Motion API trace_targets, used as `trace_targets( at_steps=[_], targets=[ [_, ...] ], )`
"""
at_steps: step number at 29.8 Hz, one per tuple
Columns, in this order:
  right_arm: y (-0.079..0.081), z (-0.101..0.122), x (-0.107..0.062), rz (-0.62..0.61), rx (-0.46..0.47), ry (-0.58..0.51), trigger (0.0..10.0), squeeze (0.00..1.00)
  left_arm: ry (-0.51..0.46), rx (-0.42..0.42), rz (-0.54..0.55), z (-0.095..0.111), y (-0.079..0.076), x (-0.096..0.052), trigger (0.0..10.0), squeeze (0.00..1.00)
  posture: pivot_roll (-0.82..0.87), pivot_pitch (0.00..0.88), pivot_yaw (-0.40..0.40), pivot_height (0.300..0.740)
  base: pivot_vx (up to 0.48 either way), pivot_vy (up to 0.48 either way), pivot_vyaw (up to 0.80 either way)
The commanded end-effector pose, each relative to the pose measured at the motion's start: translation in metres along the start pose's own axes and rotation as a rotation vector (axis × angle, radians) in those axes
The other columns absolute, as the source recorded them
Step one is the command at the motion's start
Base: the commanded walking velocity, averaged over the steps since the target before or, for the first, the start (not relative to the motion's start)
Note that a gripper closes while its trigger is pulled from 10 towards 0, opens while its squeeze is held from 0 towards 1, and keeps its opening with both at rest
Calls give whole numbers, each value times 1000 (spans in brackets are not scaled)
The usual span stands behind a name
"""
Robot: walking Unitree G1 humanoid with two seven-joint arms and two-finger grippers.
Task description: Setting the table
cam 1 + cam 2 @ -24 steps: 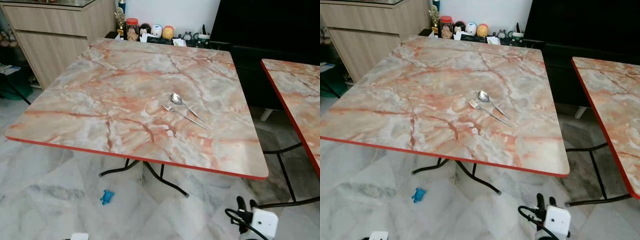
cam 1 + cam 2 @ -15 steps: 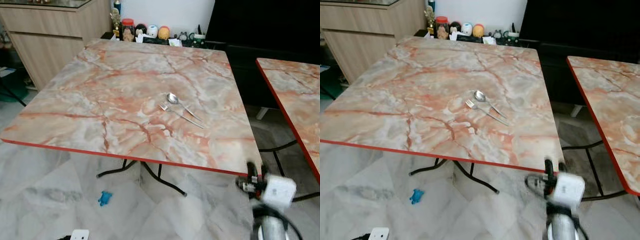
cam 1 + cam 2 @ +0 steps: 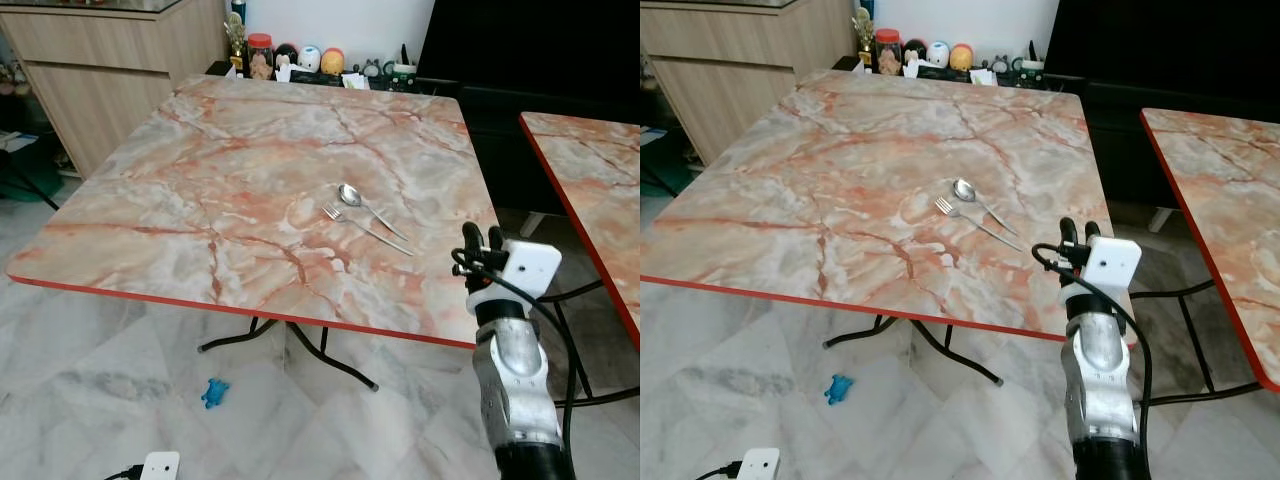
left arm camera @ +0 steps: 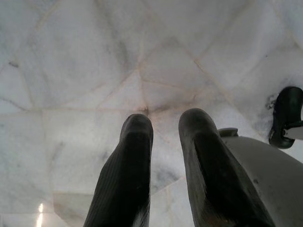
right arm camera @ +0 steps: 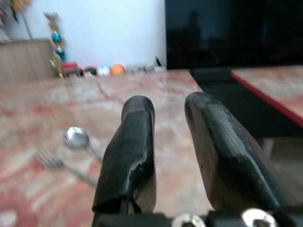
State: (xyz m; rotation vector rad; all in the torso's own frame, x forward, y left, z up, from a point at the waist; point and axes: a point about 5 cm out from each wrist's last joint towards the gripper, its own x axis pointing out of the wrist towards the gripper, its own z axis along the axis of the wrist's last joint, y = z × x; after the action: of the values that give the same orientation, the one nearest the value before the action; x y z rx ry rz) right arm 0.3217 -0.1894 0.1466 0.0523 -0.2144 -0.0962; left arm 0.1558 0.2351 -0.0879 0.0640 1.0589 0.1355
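The left gripper [image 4: 161,142] hangs over the pale floor tiles [image 4: 94,56], its fingers a little apart and holding nothing. On the marble table [image 3: 230,190], right of centre, a fork [image 3: 364,228] and spoon [image 3: 368,207] lie side by side. The right gripper [image 3: 480,240] is raised at the table's near right edge, fingers parted, empty.

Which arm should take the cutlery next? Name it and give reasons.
Right. The right gripper is raised at the table's near edge, facing the spoon and fork; the left gripper hangs over the floor.
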Motion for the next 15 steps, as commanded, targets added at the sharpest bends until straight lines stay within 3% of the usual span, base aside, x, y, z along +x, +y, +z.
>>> trace_targets(
  at_steps=[1, 7, 11, 15],
  targets=[
    [1, -1, 2, 1, 16, 7, 10000, 0, 9, -13, 6, -3, 5, -1, 10000, 0, 71, 0, -9, 740, 0, 0, 0],
    [1, -7, -1, -11, -1, 15, 10000, 0, 6, -5, 8, -2, 5, -1, 10000, 0, 71, 0, -6, 740, 0, 0, 0],
    [-2, -11, -6, -37, 20, 25, 10000, 0, 3, -6, 6, -1, 0, 0, 10000, 0, 71, 0, -6, 740, 0, 0, 800],
    [2, -12, -6, -8, 37, 28, 10000, 0, -2, -6, 5, 1, -4, 0, 10000, 0, 70, 0, -5, 740, 64, 0, 0]
  ],
)
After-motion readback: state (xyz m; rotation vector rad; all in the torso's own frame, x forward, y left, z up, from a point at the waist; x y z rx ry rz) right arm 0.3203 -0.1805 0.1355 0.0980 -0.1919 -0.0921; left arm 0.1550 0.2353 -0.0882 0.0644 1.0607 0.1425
